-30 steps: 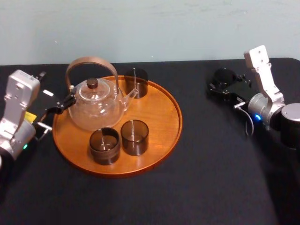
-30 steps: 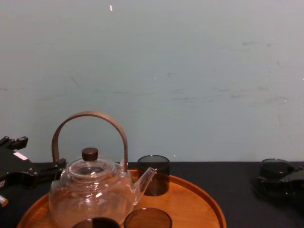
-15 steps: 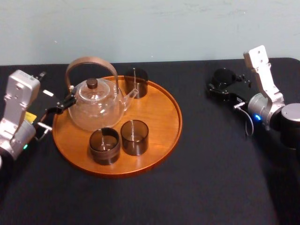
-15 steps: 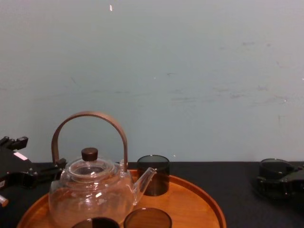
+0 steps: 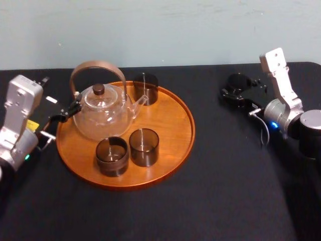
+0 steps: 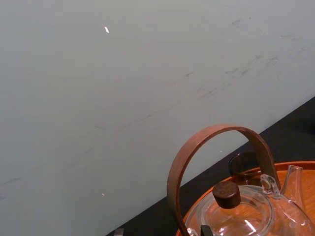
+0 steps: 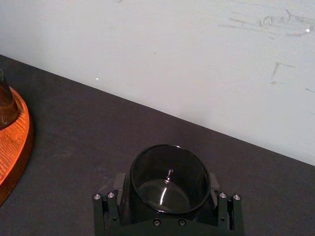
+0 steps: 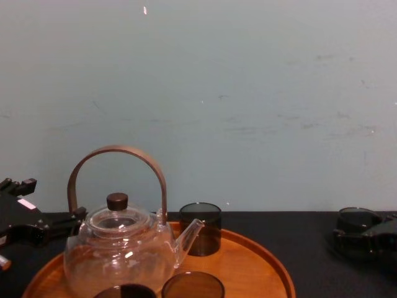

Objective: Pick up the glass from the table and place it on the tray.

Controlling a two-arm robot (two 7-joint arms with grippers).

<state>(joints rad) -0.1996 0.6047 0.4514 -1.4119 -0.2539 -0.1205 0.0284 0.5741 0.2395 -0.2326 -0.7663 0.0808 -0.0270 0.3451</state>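
In the head view the right hand (image 5: 235, 93) sits at the far right of the desk (image 5: 215, 191), open round the glass (image 5: 238, 80), which is well apart from the tray (image 5: 173, 125). The left hand (image 5: 62, 114) is parked just beside the tray's left rim, by the teapot (image 5: 103, 114); its fingers are apart. The teapot and three other glasses (image 5: 144, 146) take up the tray's left and middle, so its right part is the open room, and the black stretch between glass and tray is bare. In the left wrist view the teapot's tall handle (image 6: 216, 142) arches high, a thing to keep well away from. In the right wrist view the fingers (image 7: 119, 182) stand open on both sides of the glass, low on its wall, with the glass upright and the tray's edge off to one side. The step in hand looks like the grip: a firm but gentle squeeze suits thin glass, then a straight rise before any sideways travel. In the chest view the glass stands at the desk's right, and the tray's low rim (image 8: 273, 264) is the edge to clear; coming in high enough over that rim and setting down on the bare right side should avoid a knock.
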